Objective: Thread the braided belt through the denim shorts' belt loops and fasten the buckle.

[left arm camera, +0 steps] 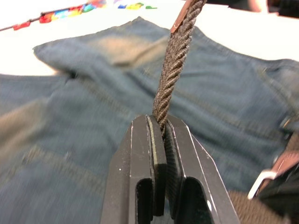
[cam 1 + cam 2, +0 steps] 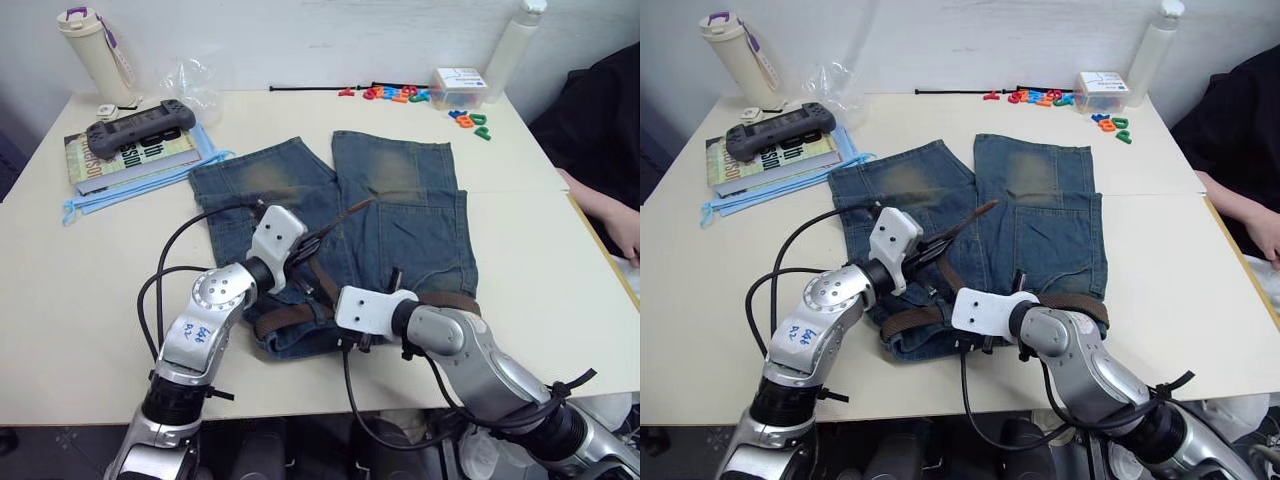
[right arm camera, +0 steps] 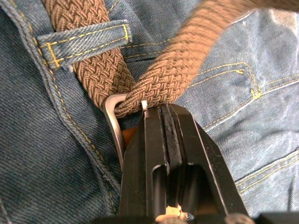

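The denim shorts (image 2: 400,230) lie flat on the table with the waistband toward me. The braided belt (image 2: 290,318) runs along the waistband, passing under a belt loop (image 3: 84,39). My left gripper (image 2: 312,245) is shut on the belt's free end, holding it up off the denim. The leather tip (image 2: 355,208) points up and to the right. The free end passes through the buckle (image 3: 112,121), a silver frame at the waistband's middle. My right gripper (image 2: 352,340) sits there, shut on the buckle, its fingertips against the frame.
A book (image 2: 130,155) with a game controller (image 2: 140,125) lies at the back left beside a blue folder (image 2: 150,185) and a cream bottle (image 2: 95,50). Plastic letters (image 2: 400,95), a small box (image 2: 458,85) and a white bottle (image 2: 515,45) stand at the back right. A person's arm (image 2: 610,215) rests at the right edge.
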Action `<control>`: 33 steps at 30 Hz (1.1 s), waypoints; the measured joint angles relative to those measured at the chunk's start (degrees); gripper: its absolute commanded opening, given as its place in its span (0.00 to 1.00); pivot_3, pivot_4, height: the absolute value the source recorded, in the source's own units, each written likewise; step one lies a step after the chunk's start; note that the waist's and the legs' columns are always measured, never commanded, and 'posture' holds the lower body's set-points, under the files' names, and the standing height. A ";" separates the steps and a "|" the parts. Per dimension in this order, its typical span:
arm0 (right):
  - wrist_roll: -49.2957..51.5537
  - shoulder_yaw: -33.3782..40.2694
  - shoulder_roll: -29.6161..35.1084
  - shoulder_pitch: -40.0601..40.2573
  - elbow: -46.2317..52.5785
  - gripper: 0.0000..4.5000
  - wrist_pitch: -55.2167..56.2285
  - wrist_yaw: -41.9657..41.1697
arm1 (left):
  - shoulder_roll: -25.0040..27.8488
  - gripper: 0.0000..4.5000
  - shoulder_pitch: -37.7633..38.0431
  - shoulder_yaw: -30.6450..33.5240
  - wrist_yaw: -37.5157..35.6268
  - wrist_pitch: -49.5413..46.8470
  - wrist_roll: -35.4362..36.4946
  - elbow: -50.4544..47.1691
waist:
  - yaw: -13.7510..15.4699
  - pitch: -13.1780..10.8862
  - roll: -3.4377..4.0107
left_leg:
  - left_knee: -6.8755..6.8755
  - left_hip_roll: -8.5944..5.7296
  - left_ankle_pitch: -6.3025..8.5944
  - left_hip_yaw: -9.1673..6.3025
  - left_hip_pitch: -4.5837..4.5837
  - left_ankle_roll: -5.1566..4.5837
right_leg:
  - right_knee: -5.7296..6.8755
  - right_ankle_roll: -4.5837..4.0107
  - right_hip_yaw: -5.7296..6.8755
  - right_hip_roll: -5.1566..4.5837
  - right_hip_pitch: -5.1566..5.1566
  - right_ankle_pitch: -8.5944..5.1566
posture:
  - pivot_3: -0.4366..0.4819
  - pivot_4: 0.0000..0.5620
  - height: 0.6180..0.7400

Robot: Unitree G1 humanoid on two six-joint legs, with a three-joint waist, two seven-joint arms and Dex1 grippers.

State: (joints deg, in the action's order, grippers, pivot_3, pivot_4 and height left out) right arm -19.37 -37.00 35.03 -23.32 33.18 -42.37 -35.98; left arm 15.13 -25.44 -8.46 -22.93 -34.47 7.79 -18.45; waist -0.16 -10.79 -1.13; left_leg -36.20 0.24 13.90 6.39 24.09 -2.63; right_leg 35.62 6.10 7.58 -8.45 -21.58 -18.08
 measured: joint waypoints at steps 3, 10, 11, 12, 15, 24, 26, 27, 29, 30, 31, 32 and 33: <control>-0.66 -0.06 -0.48 -0.55 -0.66 0.02 0.44 -1.72 | -1.18 0.00 -2.53 -1.94 -0.67 0.45 -0.14 3.11 | -0.07 0.04 -0.04 | 0.00 0.07 -0.01 0.01 -0.04 0.01 | 0.00 -0.01 0.00 0.05 0.03 0.00 | 0.48 0.27 0.81; -0.98 0.05 -1.79 -2.96 -1.83 0.02 -1.35 -6.46 | -3.86 0.00 -11.96 -5.31 -5.59 3.28 -0.23 15.83 | -0.06 0.12 -0.12 | -0.01 0.17 -0.09 0.04 -0.07 -0.07 | 0.00 -0.05 0.03 0.13 0.03 -0.02 | 0.48 0.27 0.81; -1.19 0.04 -1.66 -3.31 -2.00 0.02 -1.20 -7.21 | -4.69 0.00 -13.59 -5.87 -6.54 3.83 -0.27 18.90 | -0.02 0.12 -0.12 | -0.02 0.18 -0.09 0.05 -0.07 -0.08 | 0.01 -0.05 0.04 0.14 0.03 -0.03 | 0.48 0.27 0.81; -1.36 0.00 -1.61 -3.73 -2.24 0.02 -0.98 -7.90 | -5.28 0.00 -14.88 -6.32 -7.32 4.43 -0.41 21.48 | 0.01 0.12 -0.12 | -0.02 0.19 -0.10 0.06 -0.06 -0.09 | 0.00 -0.05 0.07 0.14 0.02 -0.03 | 0.48 0.27 0.81; -2.67 -0.37 -1.20 -4.54 -3.02 0.02 0.97 -9.62 | -7.08 0.00 -18.37 -8.61 -10.16 7.95 -1.57 28.84 | 0.01 0.12 -0.13 | -0.03 0.19 -0.09 0.09 -0.06 -0.11 | -0.01 -0.05 0.11 0.14 0.02 -0.03 | 0.48 0.27 0.81; -6.57 -0.63 -0.57 -4.38 -3.65 0.02 5.01 -12.24 | -14.93 0.00 -26.44 -9.24 -14.19 15.80 -3.51 48.74 | 0.30 0.19 -0.17 | -0.14 0.17 -0.04 0.07 -0.04 -0.19 | -0.02 -0.05 0.13 0.07 0.07 -0.03 | 0.48 0.27 0.81; -7.23 -0.62 -0.57 -4.11 -3.67 0.02 5.55 -12.36 | -16.53 0.00 -27.77 -8.76 -14.24 17.10 -3.78 51.86 | 0.34 0.20 -0.17 | -0.19 0.17 -0.03 0.06 -0.03 -0.21 | -0.02 -0.05 0.14 0.06 0.07 -0.03 | 0.48 0.27 0.81; -7.53 -0.60 -0.57 -3.91 -3.67 0.02 5.85 -12.36 | -17.10 0.00 -28.42 -8.47 -14.25 17.81 -3.91 53.35 | 0.34 0.21 -0.16 | -0.19 0.17 -0.02 0.06 -0.03 -0.21 | -0.02 -0.05 0.13 0.05 0.09 -0.03 | 0.48 0.27 0.81; -8.22 -0.58 -0.59 -3.59 -3.60 0.02 6.15 -12.39 | -17.74 0.00 -29.34 -8.29 -14.30 19.07 -4.44 55.55 | 0.34 0.26 -0.16 | -0.19 0.17 -0.01 0.04 -0.04 -0.22 | -0.02 -0.05 0.14 0.04 0.10 -0.03 | 0.48 0.27 0.81; -8.64 -0.58 -0.63 -3.45 -3.57 0.02 6.24 -12.51 | -18.06 0.00 -29.55 -8.14 -14.51 19.64 -4.80 56.34 | 0.34 0.27 -0.16 | -0.19 0.16 0.00 0.04 -0.04 -0.22 | -0.03 -0.05 0.14 0.04 0.10 -0.03 | 0.48 0.27 0.81; -8.79 -0.58 -0.64 -3.41 -3.58 0.02 6.24 -12.61 | -18.43 0.00 -29.69 -8.00 -14.71 20.11 -4.91 57.28 | 0.34 0.31 -0.18 | -0.20 0.17 0.00 0.04 -0.04 -0.22 | -0.03 -0.05 0.15 0.04 0.11 -0.03 | 0.48 0.27 0.81; -8.97 -0.58 -0.68 -3.34 -3.59 0.02 6.27 -12.70 | -18.71 0.00 -29.70 -7.93 -14.83 20.63 -5.07 57.97 | 0.33 0.36 -0.20 | -0.20 0.17 0.01 0.04 -0.04 -0.22 | -0.04 -0.05 0.14 0.04 0.11 -0.03 | 0.48 0.27 0.81; -9.26 -0.58 -0.89 -3.23 -3.65 0.02 6.29 -12.73 | -18.76 0.00 -29.88 -7.90 -15.36 21.41 -5.42 58.83 | 0.32 0.40 -0.20 | -0.20 0.17 0.01 0.04 -0.04 -0.23 | -0.03 -0.05 0.14 0.03 0.11 -0.03 | 0.48 0.27 0.81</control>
State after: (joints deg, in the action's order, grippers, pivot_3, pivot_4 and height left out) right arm -28.63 -37.58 34.14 -26.55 29.54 -36.08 -48.72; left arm -3.63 -55.32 -16.37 -38.29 -13.06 2.37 40.38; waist 0.16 -10.39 -1.33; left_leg -36.40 0.41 13.91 6.43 24.05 -2.85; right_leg 35.59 6.05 7.71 -8.42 -21.47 -18.11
